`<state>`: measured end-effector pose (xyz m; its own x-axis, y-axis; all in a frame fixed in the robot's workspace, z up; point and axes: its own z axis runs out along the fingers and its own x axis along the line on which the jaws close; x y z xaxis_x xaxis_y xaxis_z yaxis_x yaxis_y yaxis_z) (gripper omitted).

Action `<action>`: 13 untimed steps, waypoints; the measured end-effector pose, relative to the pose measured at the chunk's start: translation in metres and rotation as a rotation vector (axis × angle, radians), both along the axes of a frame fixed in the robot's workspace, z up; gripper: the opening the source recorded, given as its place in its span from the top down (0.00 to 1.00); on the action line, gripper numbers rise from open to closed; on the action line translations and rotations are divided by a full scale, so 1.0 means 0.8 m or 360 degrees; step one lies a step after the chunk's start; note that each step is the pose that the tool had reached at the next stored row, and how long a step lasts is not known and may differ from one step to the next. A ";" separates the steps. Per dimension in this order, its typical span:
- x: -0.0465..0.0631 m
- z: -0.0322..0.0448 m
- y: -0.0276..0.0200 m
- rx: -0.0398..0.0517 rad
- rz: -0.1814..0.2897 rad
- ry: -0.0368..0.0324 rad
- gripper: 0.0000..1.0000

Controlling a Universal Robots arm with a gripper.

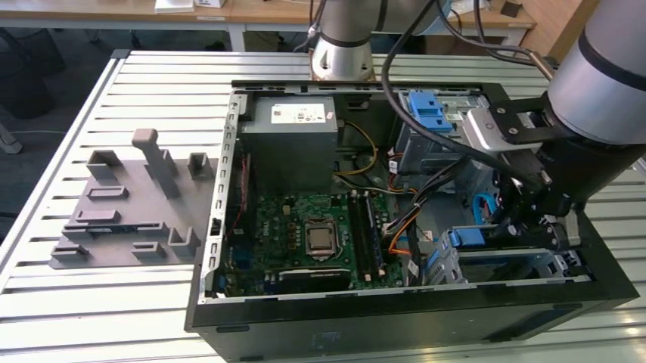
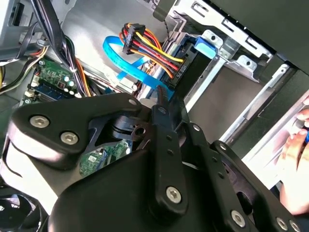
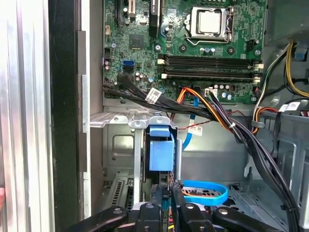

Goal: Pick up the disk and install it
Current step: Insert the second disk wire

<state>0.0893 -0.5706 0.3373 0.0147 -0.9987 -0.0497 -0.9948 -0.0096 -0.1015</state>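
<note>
**Tight Squeeze at the Drive Cage**

Reaches deep into the open computer case [image 1: 217, 227] on the slatted surface [image 1: 151, 68], hand [image 3: 169, 193] drawn narrow, fingertips nearly together; cannot tell whether pinching anything. Finds the disk [image 3: 161, 147] edge-on in the drive cage [image 3: 116, 145], blue rail toward the first wrist view, just beside the hand and near the motherboard [image 3: 193, 48]. Risks snagging the black cable bundle [image 3: 231, 130] or the blue data cable [image 3: 205, 191] lying close by, tugging a plug loose. Risks jamming too, should the disk tilt against the cage wall, scraping a rail or bending sheet metal.
</note>
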 end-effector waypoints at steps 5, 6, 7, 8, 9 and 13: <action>0.000 0.0064 0.0000 0.0000 0.0000 0.0001 0.89; 0.000 0.0065 0.0000 0.0001 0.0000 0.0000 0.89; 0.000 0.0067 0.0000 0.0000 0.0000 0.0001 0.89; 0.000 0.0069 0.0000 0.0000 0.0000 0.0001 0.89; 0.000 0.0071 0.0000 0.0000 0.0000 0.0001 0.89; 0.000 0.0071 0.0000 0.0000 0.0000 0.0001 0.89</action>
